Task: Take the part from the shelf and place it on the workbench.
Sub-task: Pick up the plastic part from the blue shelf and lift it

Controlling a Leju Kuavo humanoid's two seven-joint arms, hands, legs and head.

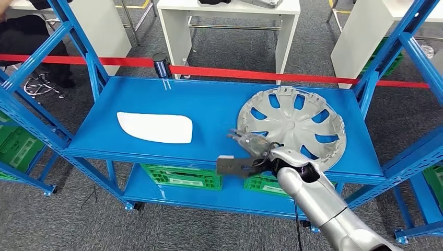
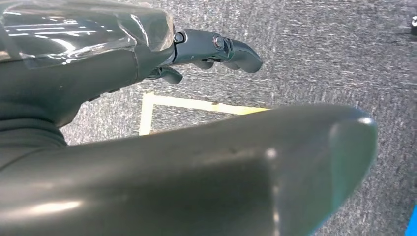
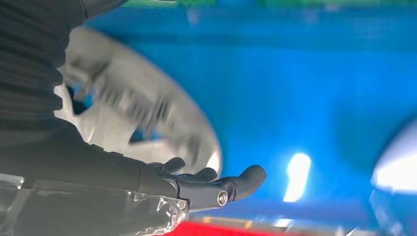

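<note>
A silver wheel cover (image 1: 292,125) lies flat on the right half of the blue shelf (image 1: 209,104). A flat white part (image 1: 155,127) lies on the left half. My right hand (image 1: 249,144) hovers blurred over the wheel cover's near left rim, its fingers stretched out and nothing in them. In the right wrist view the right hand (image 3: 206,187) is spread open beside the blurred wheel cover (image 3: 142,123), with the white part (image 3: 398,172) at the picture's edge. My left hand (image 2: 211,51) hangs over grey carpet, fingers loosely extended and holding nothing.
Blue uprights (image 1: 83,52) frame the shelf at both ends. Green crates (image 1: 183,177) sit on the lower level. A red tape barrier (image 1: 261,74) runs behind the shelf, with white tables (image 1: 230,21) beyond it. A yellow floor marking (image 2: 196,104) lies under the left hand.
</note>
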